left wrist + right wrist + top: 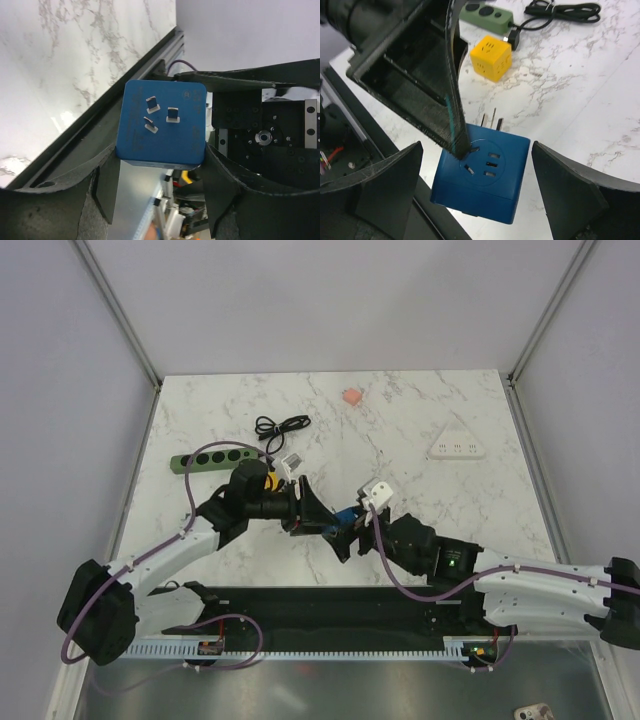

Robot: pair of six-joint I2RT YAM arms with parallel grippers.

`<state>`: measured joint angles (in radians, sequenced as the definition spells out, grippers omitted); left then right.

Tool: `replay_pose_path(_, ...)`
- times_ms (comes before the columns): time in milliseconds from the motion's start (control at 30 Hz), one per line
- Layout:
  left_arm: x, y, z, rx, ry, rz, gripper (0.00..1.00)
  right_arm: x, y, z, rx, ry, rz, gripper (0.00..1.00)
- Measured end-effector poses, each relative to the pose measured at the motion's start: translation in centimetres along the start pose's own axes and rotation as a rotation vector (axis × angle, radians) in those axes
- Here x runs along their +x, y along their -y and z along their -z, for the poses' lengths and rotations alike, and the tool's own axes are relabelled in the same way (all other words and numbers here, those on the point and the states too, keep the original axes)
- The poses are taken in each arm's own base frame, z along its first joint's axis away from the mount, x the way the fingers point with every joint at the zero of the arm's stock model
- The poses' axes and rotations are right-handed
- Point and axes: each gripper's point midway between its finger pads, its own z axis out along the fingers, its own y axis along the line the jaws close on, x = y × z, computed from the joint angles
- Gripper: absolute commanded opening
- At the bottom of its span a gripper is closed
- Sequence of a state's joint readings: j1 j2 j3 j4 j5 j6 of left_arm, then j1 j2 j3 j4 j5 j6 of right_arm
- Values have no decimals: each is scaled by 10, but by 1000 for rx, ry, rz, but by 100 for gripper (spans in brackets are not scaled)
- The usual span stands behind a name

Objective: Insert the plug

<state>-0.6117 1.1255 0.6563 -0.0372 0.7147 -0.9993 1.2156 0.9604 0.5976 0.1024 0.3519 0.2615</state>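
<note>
While the plug (480, 175) is clamped by the left gripper (161, 165) above the table (470, 500), prongs facing that wrist, the right gripper (476, 155) is spread wide around it without contact; if released too early, it could be dropped onto the table.

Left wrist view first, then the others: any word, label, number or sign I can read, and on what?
No text can be read.
blue plug: small round embossed mark by one corner, too small to read.
yellow cube, green power strip, white socket block: no lettering visible.
</note>
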Motion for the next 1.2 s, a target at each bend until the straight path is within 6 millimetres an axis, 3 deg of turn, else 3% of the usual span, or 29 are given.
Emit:
replay_pose_path(200, -4, 26, 2, 111, 26, 154, 2, -39, 15, 17, 70, 162, -112, 98)
replay_pose_path(367, -12, 52, 12, 190, 63, 207, 2, -54, 16, 22, 74, 221, -145, 96)
replay_pose_path(567, -16, 63, 21, 217, 110, 265, 2, -64, 12, 24, 48, 274, -169, 86)
replay_pose_path(833, -17, 51, 21, 202, 150, 342, 2, -58, 7, 14, 38, 262, -157, 72)
replay_pose_path(1000, -15, 42, 19, 206, 149, 397, 2, -50, 8, 9, 47, 237, -141, 80)
replay_pose_path(1200, -18, 48, 20, 240, 149, 418, 2, -46, 6, 8, 36, 234, -133, 83)
